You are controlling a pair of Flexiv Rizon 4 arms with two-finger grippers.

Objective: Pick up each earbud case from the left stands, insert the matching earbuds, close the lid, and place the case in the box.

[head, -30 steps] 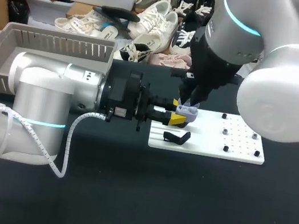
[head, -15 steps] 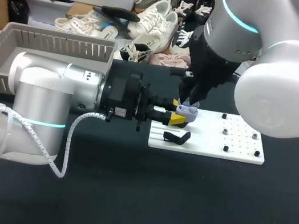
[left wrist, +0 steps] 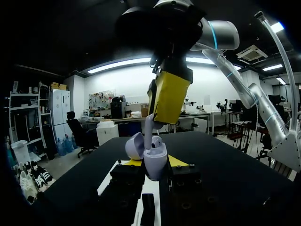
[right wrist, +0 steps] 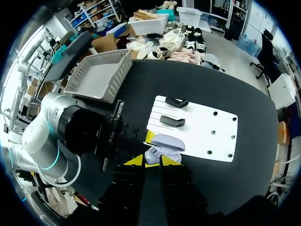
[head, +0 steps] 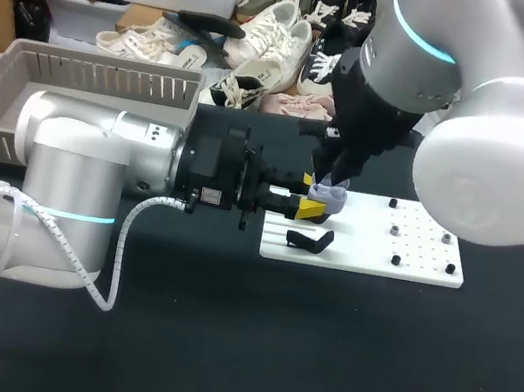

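Observation:
A lavender earbud case (left wrist: 154,162) with its lid (left wrist: 135,145) swung open sits upright between the yellow tips of my left gripper (left wrist: 155,163), which is shut on it. In the head view the case (head: 328,199) hangs over the left part of the far edge of the white board (head: 405,247). My right gripper (left wrist: 165,101) comes down from above, shut on a pale earbud (left wrist: 149,128) whose lower end reaches into the open case. From the right wrist the case (right wrist: 163,143) lies just ahead of the right gripper (right wrist: 152,161).
Two black stands (right wrist: 176,102) (right wrist: 171,121) sit on the board's left part; one stand (head: 310,239) is just in front of the case. Small black pegs dot the board's right side. A grey basket (head: 67,91) stands at the far left.

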